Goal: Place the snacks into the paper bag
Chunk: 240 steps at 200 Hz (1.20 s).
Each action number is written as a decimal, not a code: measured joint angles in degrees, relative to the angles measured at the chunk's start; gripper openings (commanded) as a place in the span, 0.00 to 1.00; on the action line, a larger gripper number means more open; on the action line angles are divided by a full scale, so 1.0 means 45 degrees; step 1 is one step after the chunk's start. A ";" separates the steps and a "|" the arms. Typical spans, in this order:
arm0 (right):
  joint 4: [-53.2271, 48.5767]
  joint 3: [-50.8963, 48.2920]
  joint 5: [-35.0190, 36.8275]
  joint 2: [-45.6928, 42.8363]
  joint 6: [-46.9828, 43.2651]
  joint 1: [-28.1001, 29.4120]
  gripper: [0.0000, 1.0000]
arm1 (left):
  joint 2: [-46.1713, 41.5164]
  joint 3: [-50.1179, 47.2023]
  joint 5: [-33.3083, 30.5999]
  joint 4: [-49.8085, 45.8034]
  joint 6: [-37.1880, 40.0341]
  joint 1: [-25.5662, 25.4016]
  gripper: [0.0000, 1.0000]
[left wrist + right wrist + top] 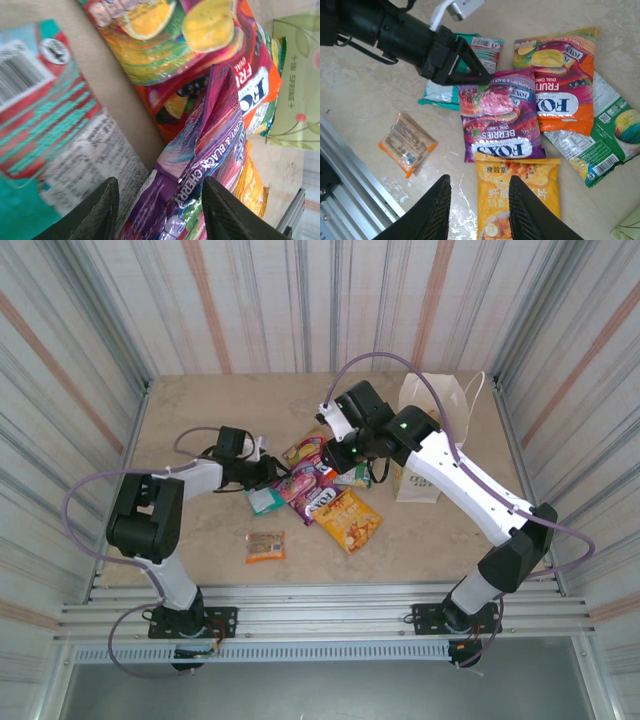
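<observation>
So the paper bag (450, 400) stands upper right, mouth up for loading. The snacks (325, 495) lie fanned out mid-frame. The left gripper (160, 215) straddles the purple packet (500, 117), fingers spread, looks lined up to pinch. The right gripper (480, 210) hovers above, spread and empty.

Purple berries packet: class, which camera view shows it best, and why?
Right wrist view: nearly the whole purple packet lies face-up, label readable. Left wrist view gives a close-up of one end; top external shows it small.

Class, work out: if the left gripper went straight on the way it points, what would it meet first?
Probably the purple berries packet; its edge lies between the left gripper's open fingers.
</observation>
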 measured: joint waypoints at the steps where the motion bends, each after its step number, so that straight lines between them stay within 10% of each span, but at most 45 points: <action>1: 0.0000 0.0000 -0.0005 0.0000 0.0000 -0.0005 0.35 | 0.0005 0.0000 0.0010 0.0000 0.0000 -0.0005 0.48; 46: 0.0131 -0.0189 -0.0257 0.0000 0.0000 -0.0170 0.34 | 0.0471 0.0117 0.0563 0.0117 0.0549 -0.0398 0.43; 141: 0.1365 -0.2108 -0.1137 -0.1044 -0.0063 -0.1015 0.34 | 0.0165 0.0233 0.0928 -0.0321 0.1778 -0.0563 0.00; 240: 0.4056 -0.4687 -0.4070 -0.3653 -0.1705 -0.2254 0.36 | -0.3589 0.2934 0.0010 -0.4687 0.6596 -0.1982 0.00</action>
